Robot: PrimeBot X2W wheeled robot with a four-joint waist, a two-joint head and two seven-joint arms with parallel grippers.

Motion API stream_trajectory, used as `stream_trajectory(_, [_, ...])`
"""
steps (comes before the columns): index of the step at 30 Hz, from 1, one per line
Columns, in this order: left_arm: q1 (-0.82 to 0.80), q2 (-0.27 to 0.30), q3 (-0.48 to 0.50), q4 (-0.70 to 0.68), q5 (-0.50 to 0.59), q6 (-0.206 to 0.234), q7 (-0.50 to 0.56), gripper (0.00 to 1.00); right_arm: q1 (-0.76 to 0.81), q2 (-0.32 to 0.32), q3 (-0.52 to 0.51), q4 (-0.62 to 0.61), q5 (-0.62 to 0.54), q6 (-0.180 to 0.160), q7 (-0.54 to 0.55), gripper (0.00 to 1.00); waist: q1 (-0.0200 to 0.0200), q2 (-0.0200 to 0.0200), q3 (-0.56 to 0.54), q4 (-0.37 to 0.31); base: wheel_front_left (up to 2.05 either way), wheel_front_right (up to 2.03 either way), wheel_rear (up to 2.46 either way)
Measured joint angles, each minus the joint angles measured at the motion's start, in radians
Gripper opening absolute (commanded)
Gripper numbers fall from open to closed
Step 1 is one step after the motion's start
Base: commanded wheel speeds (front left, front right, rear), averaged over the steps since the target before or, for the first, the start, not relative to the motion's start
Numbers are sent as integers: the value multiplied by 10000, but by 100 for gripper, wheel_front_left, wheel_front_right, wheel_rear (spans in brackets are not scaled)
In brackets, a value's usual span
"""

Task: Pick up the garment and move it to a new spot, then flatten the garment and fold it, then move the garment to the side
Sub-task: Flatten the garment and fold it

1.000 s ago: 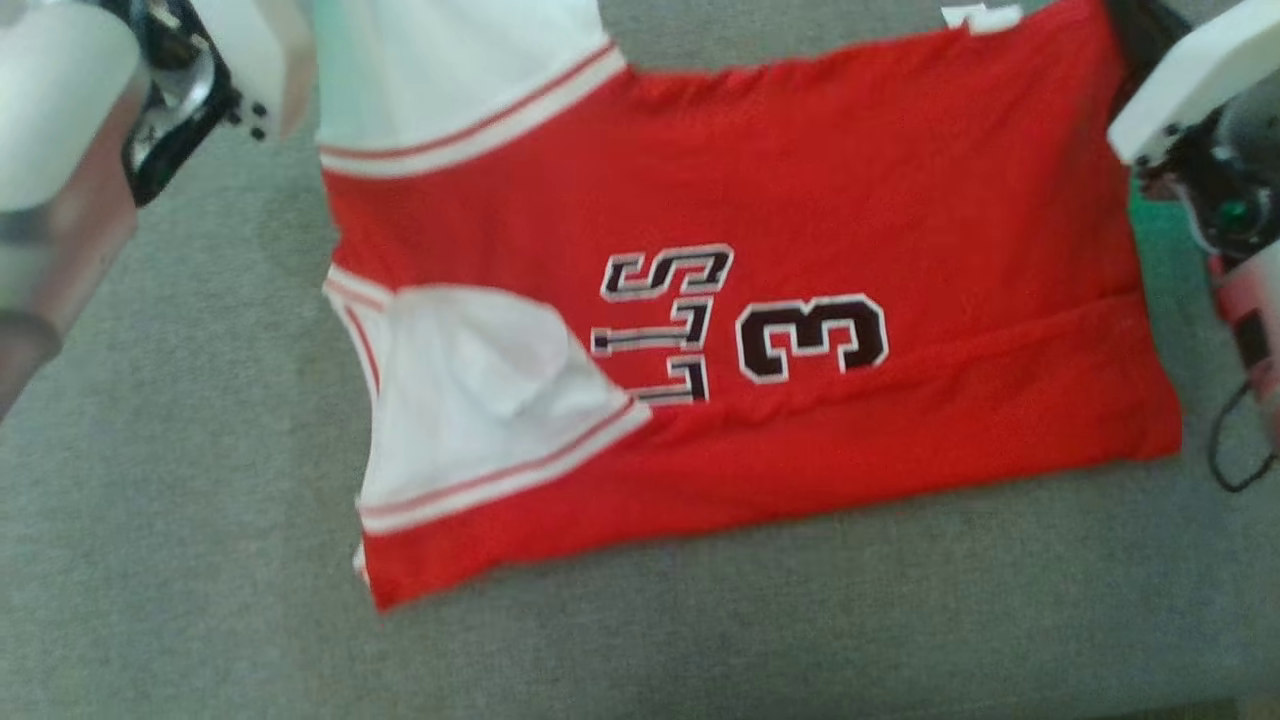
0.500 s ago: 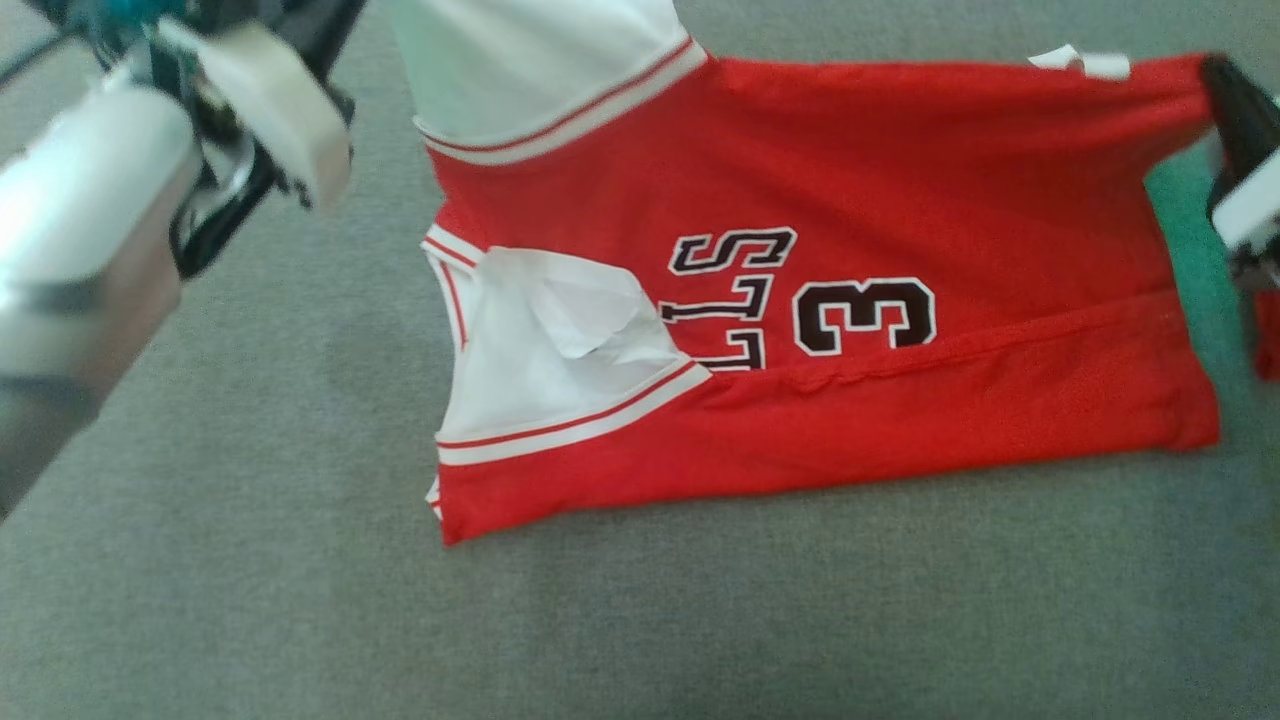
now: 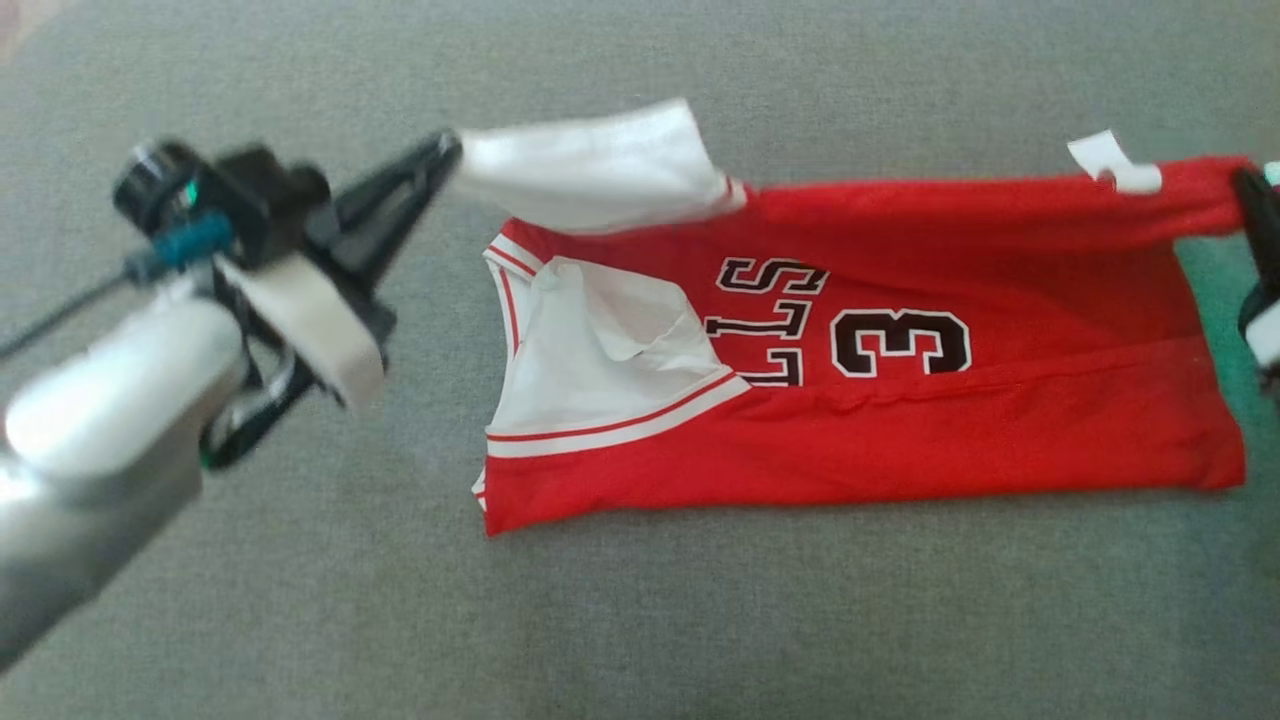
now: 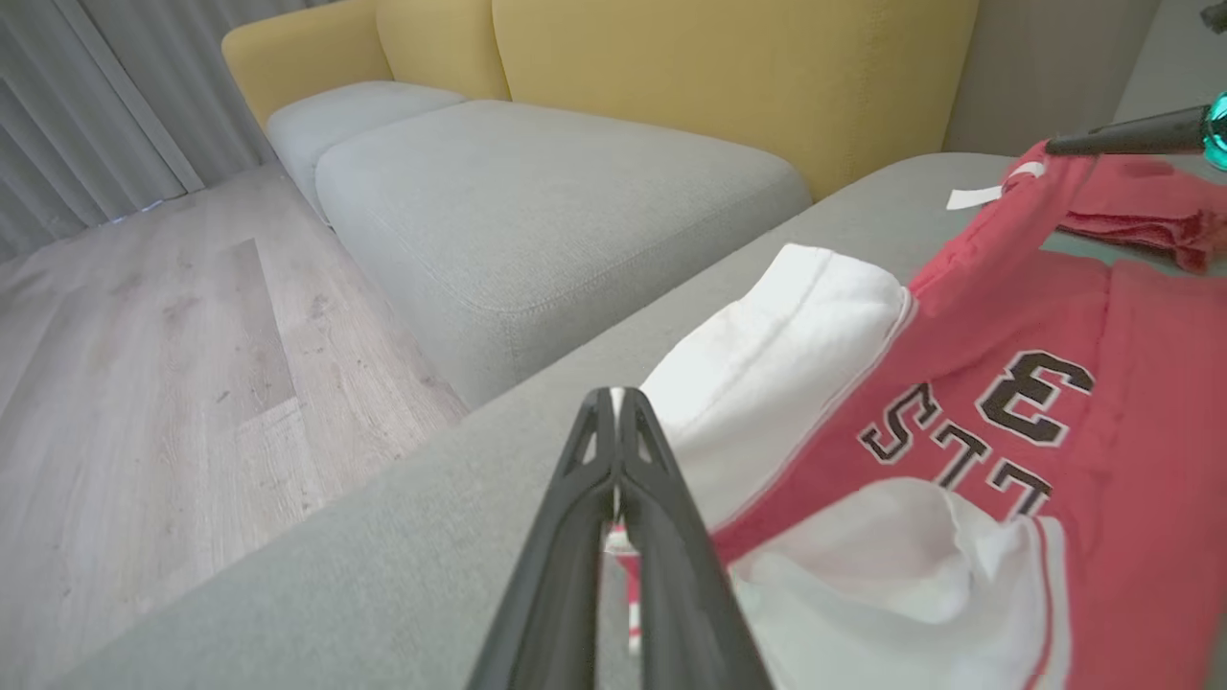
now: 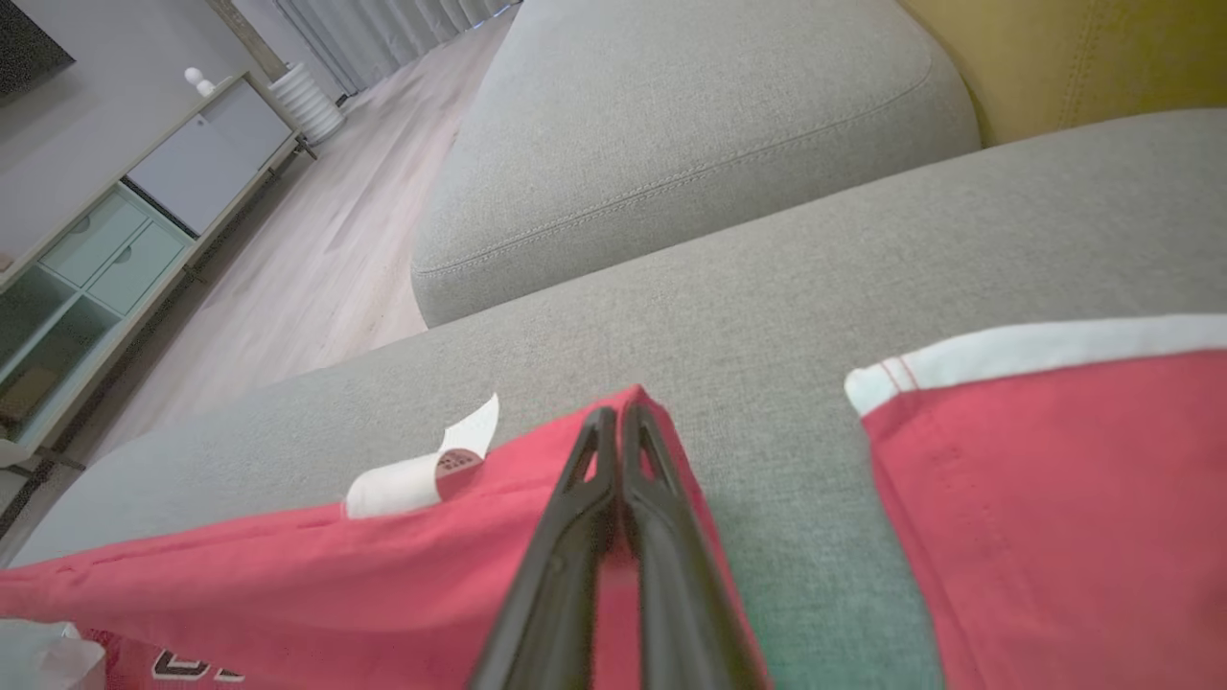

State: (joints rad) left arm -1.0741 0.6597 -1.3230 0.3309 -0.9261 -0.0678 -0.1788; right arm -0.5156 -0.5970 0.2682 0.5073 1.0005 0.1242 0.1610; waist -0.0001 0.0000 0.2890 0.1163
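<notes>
The red jersey point(image 3: 900, 430) is lying on the grey cushion point(image 3: 700, 620), its far edge hanging taut between the two sets of fingers. The red band beyond the lettering is looking narrower than a second ago. The left gripper point(image 3: 440, 160) is clenching the white sleeve tip, and the right gripper point(image 3: 1250, 195) is clamping the hem corner beside the white tag point(image 3: 1110, 160). The fold is likely being drawn over.

The jersey point(image 3: 900, 440) lies on the seat cushion point(image 3: 700, 620). The left gripper point(image 3: 450, 150) holds its far-left corner; the right gripper point(image 3: 1245, 185) holds its far-right corner, beside the label point(image 3: 1105, 160).
</notes>
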Motion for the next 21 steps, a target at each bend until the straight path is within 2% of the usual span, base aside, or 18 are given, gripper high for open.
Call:
stream_trajectory(8, [1533,568,-15,-1413,6,518,-61,0,1904,98,-928,-991,-222,0,-40,0,1,0,-188,80,0,0,0])
stream_trajectory(12, [2108,744,-17,-1814,19,696,-42,0,2685,353,-1384,-1448,-405,0,-35,0,1,0,-272,68,0,0,0])
stream_trajectory(15, [2763,894,-15,-2169,178,1108,115,0,3221,652,-1812,-1804,-736,0,44,0,1,0,-310,-2,0,0,0])
stream_trajectory(21, [3537,836,-13,-2268,276,1540,-23,0,3780,1174,-2385,-2209,-1227,0,372,0,1,0,-272,-9,0,0,0])
